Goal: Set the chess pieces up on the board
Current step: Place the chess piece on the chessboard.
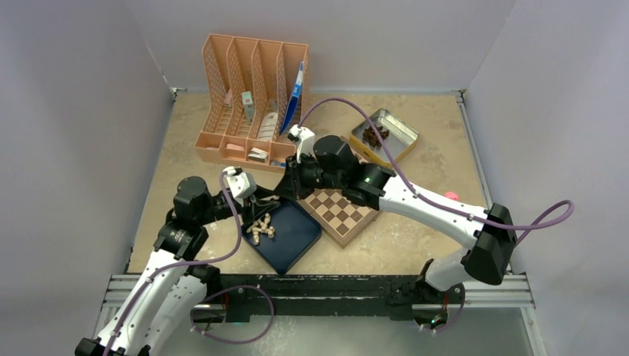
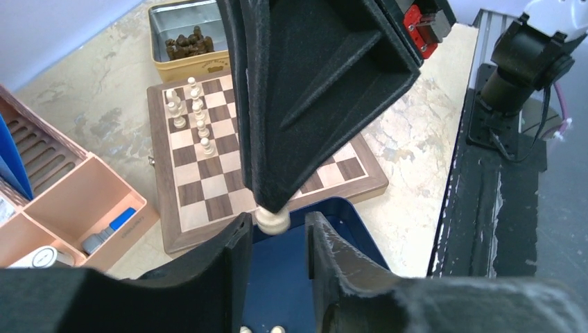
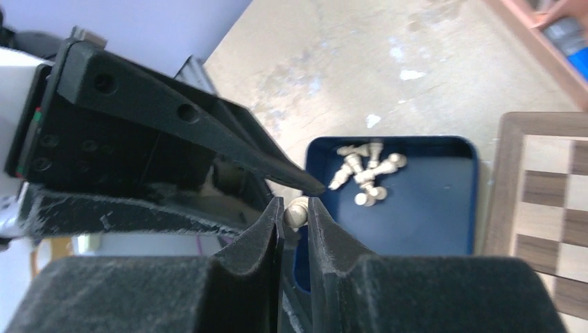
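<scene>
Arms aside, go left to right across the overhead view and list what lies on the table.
Pink organizer → dark blue tray with loose chess pieces → chessboard → metal tin → small pink object. The pink organizer stands behind the tray.

Tan, brown and navy on a mottled tabletop

The board is checked light tan and dark brown inside a brown wood rim. The pieces are pale beige against a navy tray. The rack is peach-pink, and the tin is gold outside and silver inside, with dark brown bits. The table is sandy and stone-mottled. The arms are white and black, the cables purple.
</scene>
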Robot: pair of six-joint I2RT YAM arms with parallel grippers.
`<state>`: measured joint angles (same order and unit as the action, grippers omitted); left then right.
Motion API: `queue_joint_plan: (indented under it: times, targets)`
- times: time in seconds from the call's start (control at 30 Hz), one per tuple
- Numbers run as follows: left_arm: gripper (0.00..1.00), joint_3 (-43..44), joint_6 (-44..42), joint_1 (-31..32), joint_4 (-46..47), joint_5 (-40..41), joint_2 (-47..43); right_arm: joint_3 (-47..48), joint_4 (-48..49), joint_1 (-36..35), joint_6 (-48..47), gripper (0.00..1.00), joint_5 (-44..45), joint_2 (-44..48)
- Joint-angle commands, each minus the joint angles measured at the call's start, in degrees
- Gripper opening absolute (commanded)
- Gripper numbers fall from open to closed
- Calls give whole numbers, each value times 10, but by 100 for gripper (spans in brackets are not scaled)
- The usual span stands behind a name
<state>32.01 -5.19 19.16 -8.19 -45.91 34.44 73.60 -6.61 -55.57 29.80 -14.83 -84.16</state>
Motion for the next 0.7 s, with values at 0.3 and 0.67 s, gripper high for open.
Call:
queue_joint_plan:
  times: [0.3, 0.67]
  targets:
    - [69, 24, 46, -1, -13, 92, 11, -32, 31, 11, -31, 13, 281, 37]
    - [77, 29, 64, -1, -32, 130, 1, -92, 112, 34, -49, 14, 399, -26]
